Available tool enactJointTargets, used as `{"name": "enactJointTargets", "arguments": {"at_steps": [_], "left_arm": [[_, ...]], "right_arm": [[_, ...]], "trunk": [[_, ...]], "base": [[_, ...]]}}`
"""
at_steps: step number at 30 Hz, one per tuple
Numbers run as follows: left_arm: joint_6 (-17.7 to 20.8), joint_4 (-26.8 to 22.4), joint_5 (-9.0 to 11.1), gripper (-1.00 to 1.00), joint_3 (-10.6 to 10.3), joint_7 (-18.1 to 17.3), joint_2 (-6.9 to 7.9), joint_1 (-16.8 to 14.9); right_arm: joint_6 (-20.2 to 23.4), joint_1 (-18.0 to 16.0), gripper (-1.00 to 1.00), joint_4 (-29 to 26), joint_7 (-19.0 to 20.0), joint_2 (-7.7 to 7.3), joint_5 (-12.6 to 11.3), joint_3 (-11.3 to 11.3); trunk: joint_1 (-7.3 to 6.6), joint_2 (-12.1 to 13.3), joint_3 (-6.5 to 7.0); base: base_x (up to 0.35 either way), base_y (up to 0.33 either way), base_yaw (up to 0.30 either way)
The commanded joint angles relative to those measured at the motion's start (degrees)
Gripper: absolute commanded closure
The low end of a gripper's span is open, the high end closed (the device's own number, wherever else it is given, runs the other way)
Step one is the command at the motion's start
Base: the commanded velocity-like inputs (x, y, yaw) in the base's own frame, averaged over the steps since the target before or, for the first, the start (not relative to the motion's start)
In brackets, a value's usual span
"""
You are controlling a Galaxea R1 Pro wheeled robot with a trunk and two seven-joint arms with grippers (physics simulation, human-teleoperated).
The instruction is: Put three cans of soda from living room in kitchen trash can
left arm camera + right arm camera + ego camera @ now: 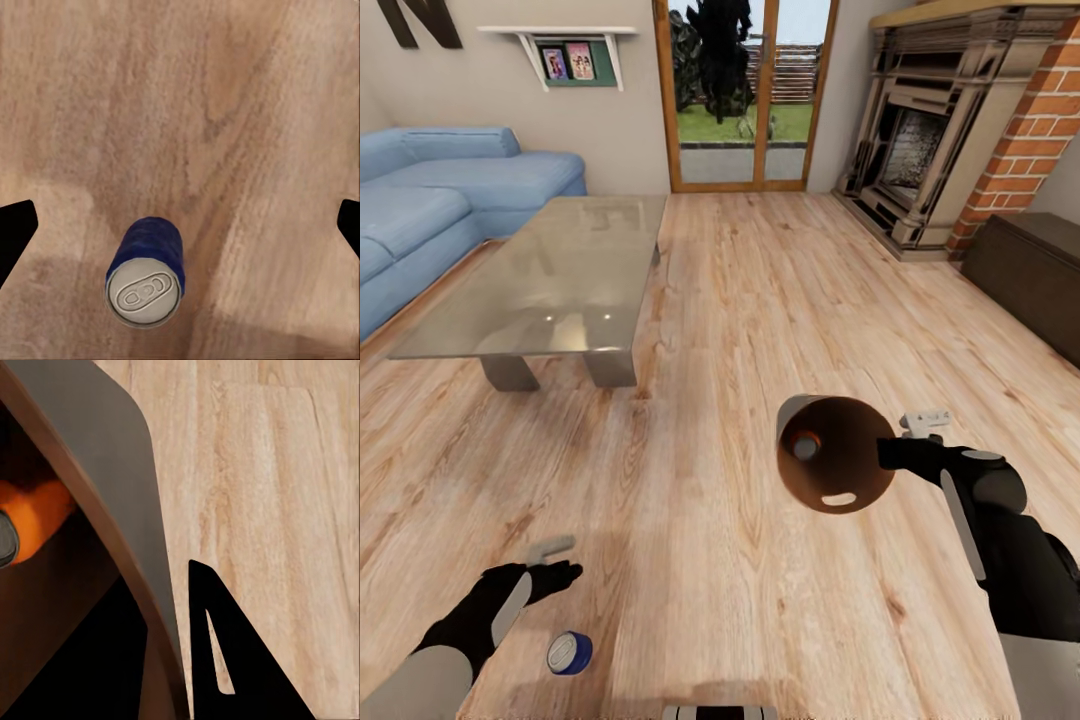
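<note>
Your right gripper pinches the bin rim, tilted to keep an orange can inside; your left gripper hangs spread over the blue can on the floor.

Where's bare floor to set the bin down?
Wide bare wood floor between the glass table and the fireplace. Also between the held bin and the left gripper. Crowded by the blue can.
</note>
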Motion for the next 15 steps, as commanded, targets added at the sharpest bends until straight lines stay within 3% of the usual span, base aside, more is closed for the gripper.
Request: {"name": "enactJointTargets", "arguments": {"at_steps": [1, 4, 15], "left_arm": [[0.0, 0.1, -0.1, -1.00, -1.8, 0.1, -0.73, -0.3], [-0.3, 0.3, 0.0, -1.00, -4.9, 0.3, -1.70, -0.8], [-0.8, 0.7, 0.2, -1.00, -5.5, 2.4, -1.79, -0.9]], "right_arm": [[0.2, -0.5, 1.00, -0.1, 0.2, 0.03, -0.8, 0.2], [0.4, -1.1, 1.00, -0.1, 0.2, 0.10, -0.2, 0.5], [0.4, -1.4, 1.00, 0.3, 0.2, 0.14, -0.1, 1.9]], "trunk": [[-0.01, 0.0, -0.09], [-0.01, 0.0, -0.36], [-0.01, 0.0, -1.35]], "base": [[0.000, 0.000, 0.000], [0.000, 0.000, 0.000], [0.000, 0.000, 0.000]]}}
